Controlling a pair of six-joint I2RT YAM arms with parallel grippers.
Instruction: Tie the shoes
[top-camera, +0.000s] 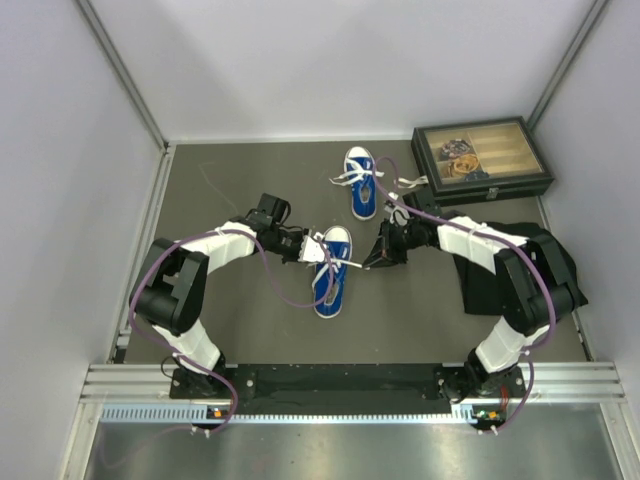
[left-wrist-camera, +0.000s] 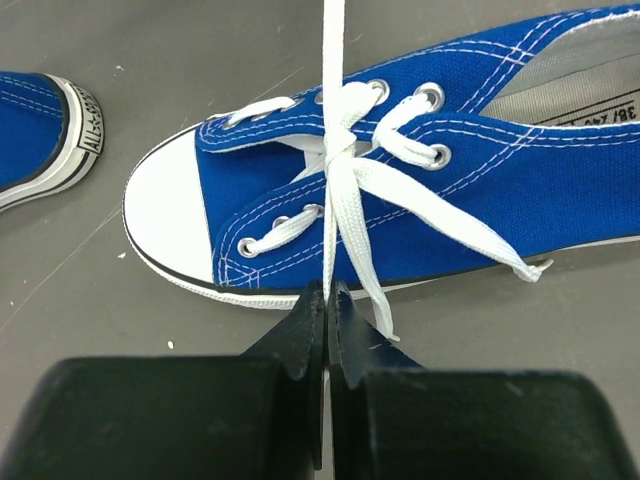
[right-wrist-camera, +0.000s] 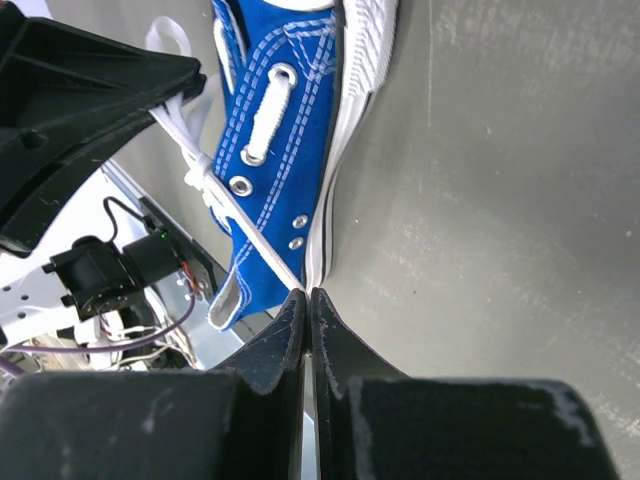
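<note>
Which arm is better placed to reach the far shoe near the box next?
Probably the right. The right end effector sits nearer the far shoe; the left end effector is on the other side of the near shoe. Both are shut on its laces and must release first.

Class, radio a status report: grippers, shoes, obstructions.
Left gripper shut on lace of near shoe. Right gripper shut on other end. Far shoe untied. Box, cloth aside.

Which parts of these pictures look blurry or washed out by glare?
Left wrist: shoe and lace sharp, left gripper near the lens softer. Right wrist: right gripper likewise soft. Top external: even light, faint shadows, sheen on the metal sill.
</note>
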